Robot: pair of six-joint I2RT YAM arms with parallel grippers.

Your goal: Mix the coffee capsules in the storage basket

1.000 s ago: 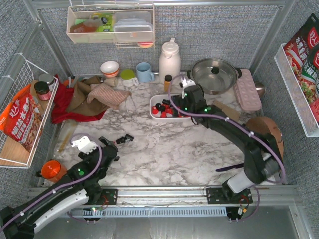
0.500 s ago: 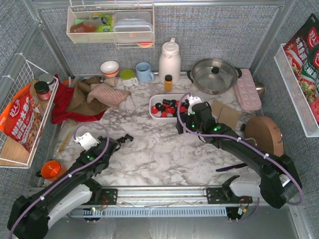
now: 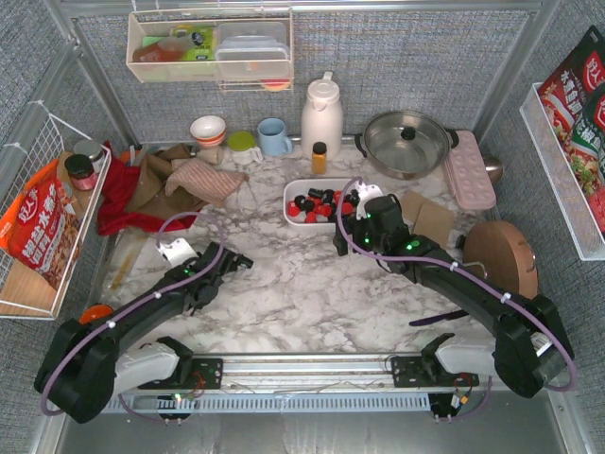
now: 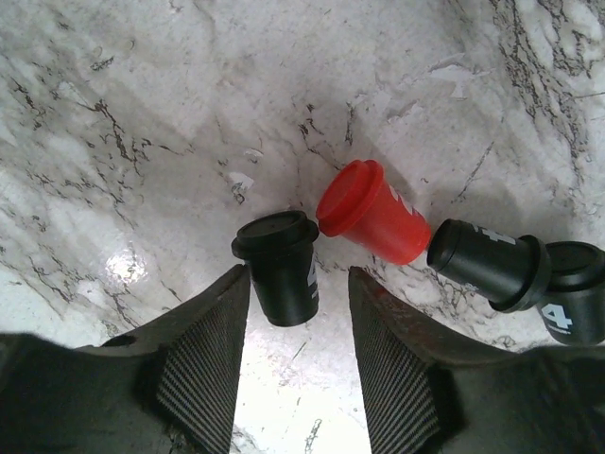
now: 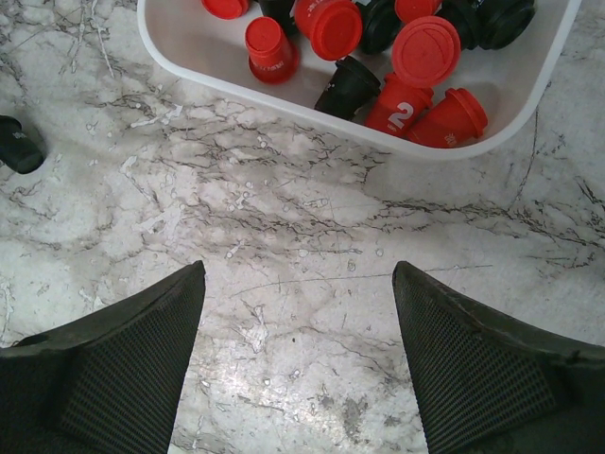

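Left hand [image 4: 296, 286] sits open, straddling a black capsule [image 4: 282, 270] loose on the counter [image 5: 284, 218]. Right hand [image 5: 298, 284] gapes wide, empty, just beside the storage basket [image 5: 534, 90] of coffee capsules [image 5: 425, 52].

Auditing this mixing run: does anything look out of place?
Yes: a red capsule and three black capsules lie loose on the table, outside the storage basket. One black capsule sits between the fingers of the open left gripper.

Black jointed left arm [image 3: 142, 305] and right arm [image 3: 473, 284], lilac cables [image 3: 185, 217] along both, green lights [image 3: 406, 244], white wrist blocks [image 3: 177, 252], left claw [image 4: 298, 274] and right claw [image 5: 298, 270] with ribbed dark pads [image 4: 194, 378]
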